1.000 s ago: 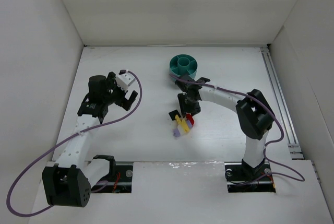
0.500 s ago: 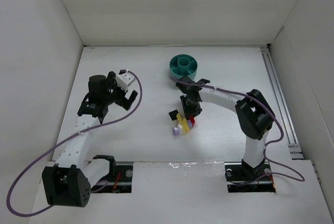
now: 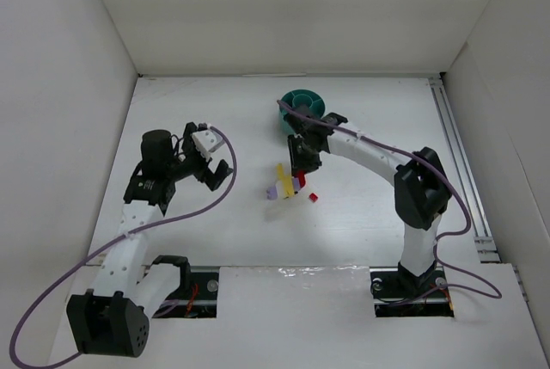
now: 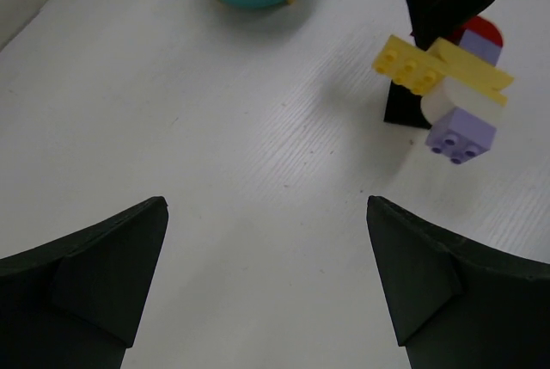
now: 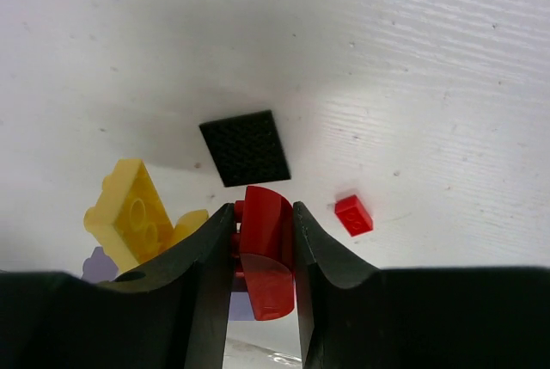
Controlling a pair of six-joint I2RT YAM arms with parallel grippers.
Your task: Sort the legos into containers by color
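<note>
My right gripper (image 5: 262,210) is shut on a curved red brick (image 5: 266,249) and holds it above the table. Yellow bricks (image 5: 129,210) and a pale purple brick (image 5: 99,261) hang joined to it. In the top view the right gripper (image 3: 298,173) is just near of the teal dish (image 3: 302,107). A black brick (image 5: 245,147) and a small red brick (image 5: 354,215) lie on the table below. My left gripper (image 4: 266,204) is open and empty, left of the cluster, facing the yellow (image 4: 438,72) and purple (image 4: 464,132) bricks.
White walls close in the table on the left, back and right. A metal rail (image 3: 460,162) runs along the right edge. The left arm's purple cable (image 3: 129,231) loops over the left side.
The right gripper has risen with the joined red, yellow and purple bricks and moved back-left toward the dish. A small red brick stayed on the table. The left gripper shifted slightly.
</note>
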